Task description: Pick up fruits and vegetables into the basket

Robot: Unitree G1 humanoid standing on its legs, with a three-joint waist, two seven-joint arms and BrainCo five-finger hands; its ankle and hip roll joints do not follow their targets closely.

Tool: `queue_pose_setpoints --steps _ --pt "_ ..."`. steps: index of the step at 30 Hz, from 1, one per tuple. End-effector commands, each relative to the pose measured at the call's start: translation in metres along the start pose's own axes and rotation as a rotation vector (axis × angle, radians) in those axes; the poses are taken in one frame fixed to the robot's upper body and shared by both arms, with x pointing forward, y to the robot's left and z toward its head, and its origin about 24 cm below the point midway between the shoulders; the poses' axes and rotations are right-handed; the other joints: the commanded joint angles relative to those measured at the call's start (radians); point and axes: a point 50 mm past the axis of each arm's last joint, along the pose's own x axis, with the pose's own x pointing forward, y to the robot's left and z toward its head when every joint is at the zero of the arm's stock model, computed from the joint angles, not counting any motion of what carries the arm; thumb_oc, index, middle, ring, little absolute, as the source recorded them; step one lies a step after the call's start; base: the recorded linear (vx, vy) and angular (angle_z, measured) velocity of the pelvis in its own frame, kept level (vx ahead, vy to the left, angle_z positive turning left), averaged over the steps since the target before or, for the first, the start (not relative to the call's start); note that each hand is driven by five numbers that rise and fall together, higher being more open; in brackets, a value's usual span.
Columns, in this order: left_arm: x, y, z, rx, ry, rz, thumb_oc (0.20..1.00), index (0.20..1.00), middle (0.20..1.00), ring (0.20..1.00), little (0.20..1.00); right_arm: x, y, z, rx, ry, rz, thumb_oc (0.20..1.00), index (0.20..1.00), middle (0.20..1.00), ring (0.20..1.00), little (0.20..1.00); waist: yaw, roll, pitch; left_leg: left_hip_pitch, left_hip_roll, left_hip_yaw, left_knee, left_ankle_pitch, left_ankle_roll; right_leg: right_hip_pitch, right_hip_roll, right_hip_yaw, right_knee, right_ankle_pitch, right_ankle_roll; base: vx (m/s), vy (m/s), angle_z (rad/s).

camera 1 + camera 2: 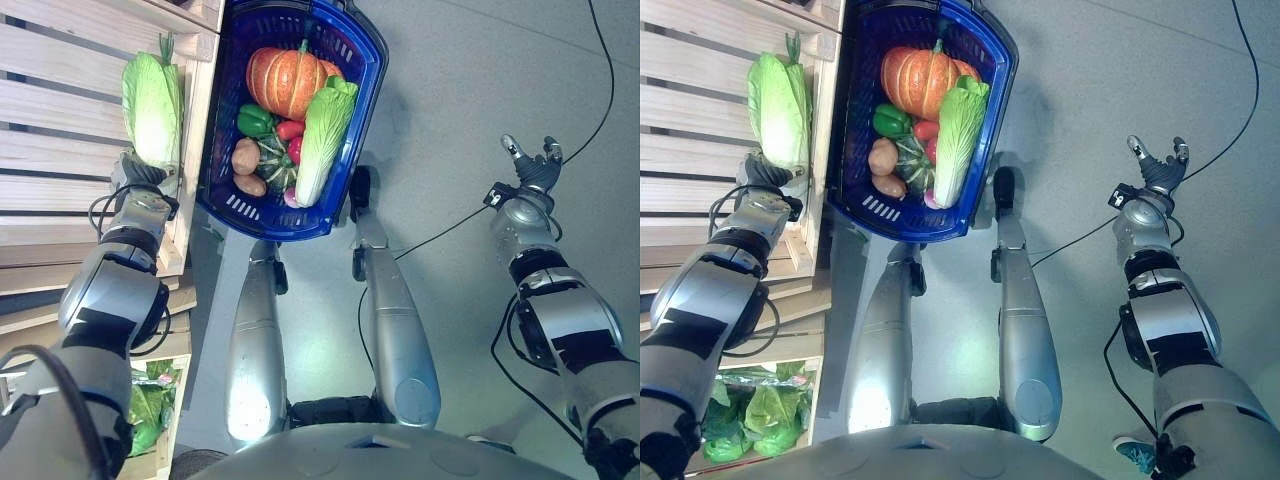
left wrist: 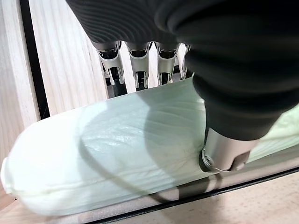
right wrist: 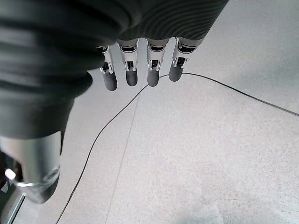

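A pale green napa cabbage [image 1: 150,100] lies on its side in the wooden slatted crate [image 1: 60,110]. My left hand [image 1: 140,172] is shut on its near end. In the left wrist view the fingers [image 2: 114,70] pass behind the cabbage [image 2: 117,154] and the thumb presses its near side. To the right of it sits the blue basket [image 1: 265,225], holding an orange pumpkin [image 1: 285,80], a second napa cabbage [image 1: 322,135], a green pepper [image 1: 255,120], a potato [image 1: 245,157] and other small vegetables. My right hand [image 1: 535,165] hangs open over the grey floor at the far right.
Wooden slatted crates fill the left side, and the crate's side board [image 1: 195,110] runs between the held cabbage and the basket. A lower crate [image 1: 150,410] holds green leafy vegetables. Grey floor [image 1: 460,90] lies right of the basket.
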Motion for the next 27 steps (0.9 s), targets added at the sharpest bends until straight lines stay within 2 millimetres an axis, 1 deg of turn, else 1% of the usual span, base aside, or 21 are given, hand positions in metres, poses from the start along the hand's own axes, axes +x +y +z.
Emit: queue_pose_setpoints --steps 1,4,5,7,8,10,12,13,14,16,18,20,23,27 --pt "-0.005 -0.013 -0.025 0.014 0.093 -0.077 0.200 0.200 0.200 0.200 0.200 -0.002 -0.008 -0.007 -0.013 -0.009 -0.015 1.000 1.000 1.000 1.000 1.000 0.004 -0.008 -0.026 -0.011 -0.047 0.034 -0.103 0.051 0.021 0.026 0.068 -0.037 0.078 -0.145 0.032 0.00 0.000 0.00" --pt "-0.005 -0.015 -0.024 -0.023 0.089 -0.092 0.200 0.200 0.200 0.200 0.200 -0.003 -0.005 -0.007 -0.012 -0.010 -0.003 1.000 1.000 1.000 1.000 1.000 0.005 -0.010 -0.026 -0.012 -0.046 0.034 -0.104 0.053 0.021 0.026 0.069 -0.037 0.076 -0.144 0.031 0.00 0.000 0.00" --pt "-0.006 -0.016 -0.024 -0.058 0.087 -0.092 0.200 0.200 0.200 0.200 0.200 -0.004 -0.004 -0.007 -0.007 -0.010 0.004 1.000 1.000 1.000 1.000 1.000 0.005 -0.011 -0.026 -0.011 -0.047 0.033 -0.106 0.054 0.021 0.027 0.070 -0.037 0.075 -0.143 0.031 0.00 -0.033 0.01" --pt "-0.007 -0.017 -0.023 -0.182 0.082 -0.061 0.200 0.200 0.200 0.200 0.200 -0.005 -0.001 -0.007 0.009 -0.017 0.033 1.000 1.000 1.000 1.000 1.000 0.007 -0.009 -0.026 -0.007 -0.048 0.030 -0.108 0.054 0.021 0.029 0.070 -0.037 0.078 -0.146 0.030 0.00 -0.040 0.01" --pt "-0.007 -0.017 -0.023 -0.197 0.079 -0.055 0.200 0.200 0.200 0.200 0.200 -0.005 0.000 -0.007 0.012 -0.019 0.037 1.000 1.000 1.000 1.000 1.000 0.007 -0.009 -0.026 -0.005 -0.048 0.029 -0.108 0.054 0.021 0.031 0.070 -0.036 0.078 -0.147 0.030 0.00 -0.034 0.00" --pt "-0.006 -0.012 -0.018 -0.289 0.037 -0.009 0.200 0.200 0.200 0.200 0.200 -0.007 0.003 -0.006 0.027 -0.031 0.064 1.000 1.000 1.000 1.000 1.000 0.009 -0.006 -0.026 0.001 -0.050 0.026 -0.109 0.054 0.021 0.036 0.071 -0.035 0.080 -0.150 0.030 0.00 0.000 0.00" --pt "-0.005 -0.003 -0.010 -0.398 -0.033 0.068 0.200 0.200 0.200 0.200 0.200 -0.011 0.009 -0.006 0.060 -0.053 0.109 1.000 1.000 1.000 1.000 1.000 0.012 0.000 -0.026 0.005 -0.053 0.022 -0.107 0.052 0.019 0.040 0.069 -0.035 0.078 -0.152 0.031 0.00 0.000 0.00" --pt "-0.005 -0.001 -0.008 -0.418 -0.044 0.080 0.200 0.200 0.200 0.200 0.200 -0.012 0.011 -0.005 0.068 -0.061 0.119 1.000 1.000 1.000 1.000 1.000 0.013 0.002 -0.026 0.001 -0.055 0.020 -0.110 0.059 0.019 0.037 0.069 -0.036 0.075 -0.145 0.031 -0.01 -0.033 0.00" --pt "-0.006 0.002 -0.005 -0.452 -0.081 0.123 0.200 0.200 0.200 0.200 0.200 -0.015 0.014 -0.005 0.082 -0.073 0.149 1.000 1.000 1.000 1.000 1.000 0.016 0.006 -0.026 0.010 -0.057 0.016 -0.109 0.053 0.019 0.045 0.069 -0.036 0.079 -0.153 0.032 -0.01 -0.036 0.00" --pt "-0.007 0.006 0.001 -0.486 -0.130 0.170 0.200 0.200 0.200 0.200 0.200 -0.018 0.019 -0.002 0.103 -0.093 0.181 1.000 1.000 1.000 1.000 1.000 0.021 0.012 -0.026 0.010 -0.059 0.011 -0.116 0.062 0.018 0.046 0.068 -0.037 0.075 -0.148 0.031 -0.02 -0.035 0.01" --pt "-0.012 0.010 0.007 -0.524 -0.198 0.229 0.200 0.200 0.200 0.200 0.200 -0.023 0.024 0.001 0.129 -0.119 0.227 1.000 1.000 1.000 1.000 1.000 0.028 0.019 -0.026 0.022 -0.061 0.008 -0.120 0.059 0.017 0.059 0.067 -0.038 0.075 -0.157 0.029 -0.02 -0.029 0.03" --pt "-0.017 0.009 0.015 -0.536 -0.262 0.268 0.200 0.200 0.200 0.200 0.200 -0.029 0.030 0.002 0.150 -0.137 0.256 1.000 1.000 1.000 1.000 1.000 0.033 0.023 -0.026 0.026 -0.064 0.003 -0.122 0.060 0.017 0.065 0.066 -0.041 0.075 -0.159 0.028 -0.02 -0.026 0.03" --pt "-0.026 0.009 0.031 -0.522 -0.370 0.307 0.200 0.200 0.200 0.200 0.200 -0.035 0.038 0.008 0.179 -0.169 0.303 1.000 1.000 1.000 1.000 1.000 0.040 0.028 -0.026 0.027 -0.066 0.000 -0.130 0.070 0.016 0.069 0.063 -0.049 0.069 -0.155 0.027 -0.02 -0.014 0.02" --pt "-0.042 0.005 0.055 -0.503 -0.548 0.302 0.200 0.200 0.200 0.200 0.200 -0.047 0.048 0.018 0.219 -0.213 0.385 1.000 1.000 1.000 1.000 1.000 0.048 0.031 -0.026 0.037 -0.067 -0.001 -0.137 0.069 0.016 0.082 0.059 -0.059 0.074 -0.163 0.026 0.00 -0.003 0.01"
